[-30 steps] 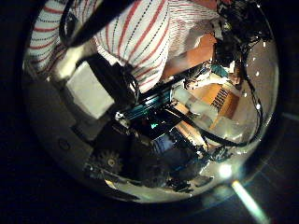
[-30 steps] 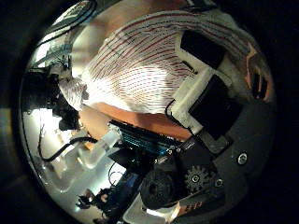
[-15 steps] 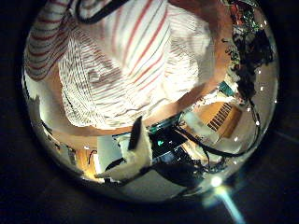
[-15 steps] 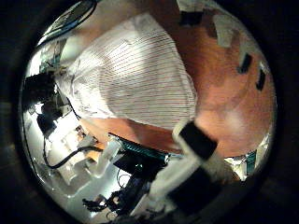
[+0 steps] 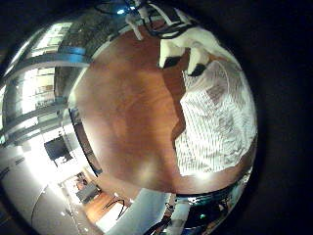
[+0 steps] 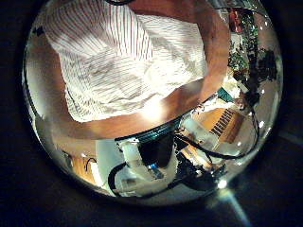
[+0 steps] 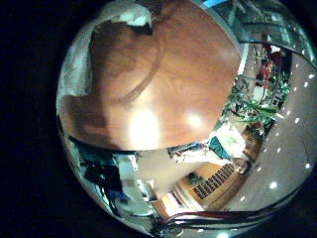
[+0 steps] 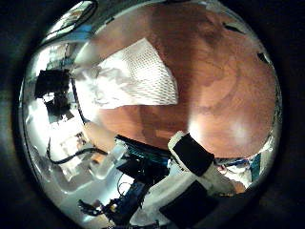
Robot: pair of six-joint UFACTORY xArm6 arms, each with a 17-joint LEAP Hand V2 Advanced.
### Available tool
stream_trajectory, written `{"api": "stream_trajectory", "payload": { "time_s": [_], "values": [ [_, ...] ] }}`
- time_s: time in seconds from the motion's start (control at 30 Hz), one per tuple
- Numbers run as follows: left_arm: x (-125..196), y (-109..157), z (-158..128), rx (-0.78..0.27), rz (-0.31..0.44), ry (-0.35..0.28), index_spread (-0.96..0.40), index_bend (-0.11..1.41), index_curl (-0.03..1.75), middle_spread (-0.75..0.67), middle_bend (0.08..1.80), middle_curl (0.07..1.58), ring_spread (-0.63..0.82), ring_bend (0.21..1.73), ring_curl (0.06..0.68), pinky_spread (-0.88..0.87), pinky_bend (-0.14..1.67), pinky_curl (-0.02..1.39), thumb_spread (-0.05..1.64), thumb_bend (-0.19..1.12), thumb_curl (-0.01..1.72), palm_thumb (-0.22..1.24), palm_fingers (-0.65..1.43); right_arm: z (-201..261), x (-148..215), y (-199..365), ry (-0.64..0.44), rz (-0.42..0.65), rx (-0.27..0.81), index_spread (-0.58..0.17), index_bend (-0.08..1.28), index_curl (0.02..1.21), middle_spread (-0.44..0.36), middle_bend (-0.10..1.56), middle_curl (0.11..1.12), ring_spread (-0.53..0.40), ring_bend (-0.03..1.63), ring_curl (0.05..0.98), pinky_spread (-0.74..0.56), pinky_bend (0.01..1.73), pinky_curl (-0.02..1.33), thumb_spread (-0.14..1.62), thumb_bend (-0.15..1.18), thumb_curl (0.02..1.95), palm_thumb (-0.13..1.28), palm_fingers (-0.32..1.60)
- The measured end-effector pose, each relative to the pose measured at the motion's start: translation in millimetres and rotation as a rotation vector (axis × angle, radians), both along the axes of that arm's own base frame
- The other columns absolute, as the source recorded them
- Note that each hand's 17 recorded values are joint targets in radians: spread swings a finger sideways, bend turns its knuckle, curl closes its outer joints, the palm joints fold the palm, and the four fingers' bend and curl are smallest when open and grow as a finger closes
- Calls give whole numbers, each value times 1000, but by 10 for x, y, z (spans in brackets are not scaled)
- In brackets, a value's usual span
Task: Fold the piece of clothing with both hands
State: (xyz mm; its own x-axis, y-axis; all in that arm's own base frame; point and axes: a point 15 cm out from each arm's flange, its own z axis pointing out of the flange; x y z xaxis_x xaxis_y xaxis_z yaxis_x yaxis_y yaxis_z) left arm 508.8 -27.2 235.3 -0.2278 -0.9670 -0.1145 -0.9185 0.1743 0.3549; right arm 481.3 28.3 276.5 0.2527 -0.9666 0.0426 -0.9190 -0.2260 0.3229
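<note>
A striped piece of clothing (image 6: pixel 133 52) lies crumpled and flat on a wooden table (image 5: pixel 127 108). In the right thumb side palm view the clothing (image 8: pixel 129 76) lies near the table's edge, away from my right hand (image 8: pixel 195 153), whose thumb sticks out straight. The right little finger side palm view shows bare table (image 7: pixel 168 79) and one fingertip (image 7: pixel 124 15).
The table's edge (image 6: pixel 142 118) runs just past the clothing. A wide stretch of bare wood (image 8: pixel 219 86) lies beside the clothing. Room furniture shows beyond the table.
Both hands have let go of the clothing and lifted away. Their fingers were curled close over the cloth; now it lies on the table, smaller in the thumb side views.
</note>
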Motion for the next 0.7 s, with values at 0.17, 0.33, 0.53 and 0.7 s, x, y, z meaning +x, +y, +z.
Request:
{"api": "stream_trajectory", "payload": {
  "time_s": [0.17, 0.33, 0.53, 0.7],
  "values": [
    [-89, 44, 129, -14, 5, 1, 99, 104, 310, 555, 151, 310, 518, 699, 235, 527, 541, 358, 813, -36, 323, 47, -153, -244, -89, 234, 43, 65, -1, -376, 164, 396, -71, 334, 422, 40, 644, 322, 326, 582, 359, 1231, -27, 392, 619, 2],
    [-288, 218, 226, -29, 25, 4, 96, 113, 260, 556, 153, 270, 542, 673, 224, 539, 515, 339, 814, -36, 323, 36, -142, -613, -5, 393, 63, 102, -7, -376, 162, 364, -79, 316, 403, 47, 589, 298, 322, 546, 337, 1193, -25, 375, 594, 21],
    [-388, 356, 297, -33, 31, -20, 94, 118, 222, 560, 157, 235, 552, 655, 217, 543, 501, 328, 814, -35, 323, 35, -126, -1054, -18, 466, 132, 120, -24, -373, 159, 335, -81, 289, 385, 49, 552, 283, 321, 516, 320, 1139, -25, 359, 566, 48],
    [-552, 400, 264, -36, 28, 2, 94, 121, 201, 555, 159, 217, 555, 645, 214, 544, 495, 322, 815, -34, 323, 35, -119, -1350, -87, 546, 187, 142, -49, -362, 174, 328, -70, 274, 377, 48, 537, 275, 323, 482, 304, 1111, -26, 351, 556, 109]
  ]
}}
